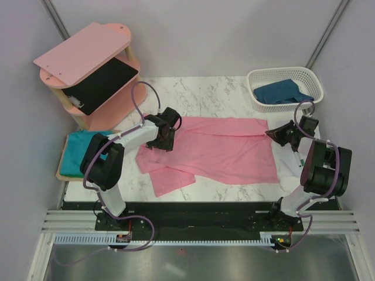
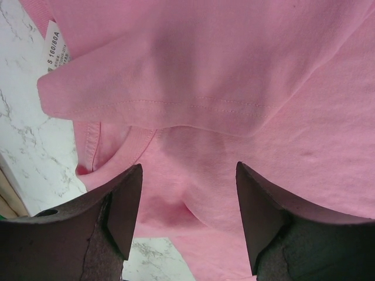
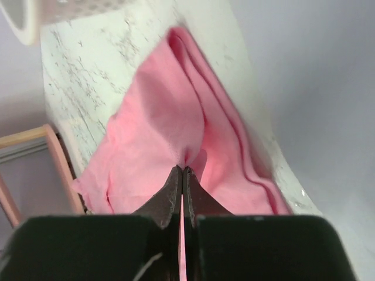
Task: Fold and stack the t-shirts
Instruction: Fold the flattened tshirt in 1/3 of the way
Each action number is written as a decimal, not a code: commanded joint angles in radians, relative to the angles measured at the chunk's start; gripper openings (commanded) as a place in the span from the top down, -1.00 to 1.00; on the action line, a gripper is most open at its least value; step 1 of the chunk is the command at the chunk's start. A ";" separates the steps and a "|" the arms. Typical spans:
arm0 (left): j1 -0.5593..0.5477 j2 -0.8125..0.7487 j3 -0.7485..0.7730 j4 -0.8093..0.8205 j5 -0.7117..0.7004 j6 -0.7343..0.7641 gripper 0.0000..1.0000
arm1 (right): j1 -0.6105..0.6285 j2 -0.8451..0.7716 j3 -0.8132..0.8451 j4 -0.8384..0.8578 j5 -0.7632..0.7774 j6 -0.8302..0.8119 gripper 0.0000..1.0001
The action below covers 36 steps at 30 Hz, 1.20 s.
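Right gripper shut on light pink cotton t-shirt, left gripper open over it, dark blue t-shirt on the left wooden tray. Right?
No: top view shows the dark blue t-shirt in the white plastic basket, far right. Right gripper shut on the light pink cotton t-shirt, left gripper open over it: correct.

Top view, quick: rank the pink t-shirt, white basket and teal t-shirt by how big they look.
1. pink t-shirt
2. white basket
3. teal t-shirt, though the left arm hides part of it
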 commanded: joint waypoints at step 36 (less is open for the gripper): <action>-0.194 -0.390 -0.308 0.022 0.108 -0.191 0.96 | 0.346 -0.428 0.164 -0.569 0.353 -0.498 0.33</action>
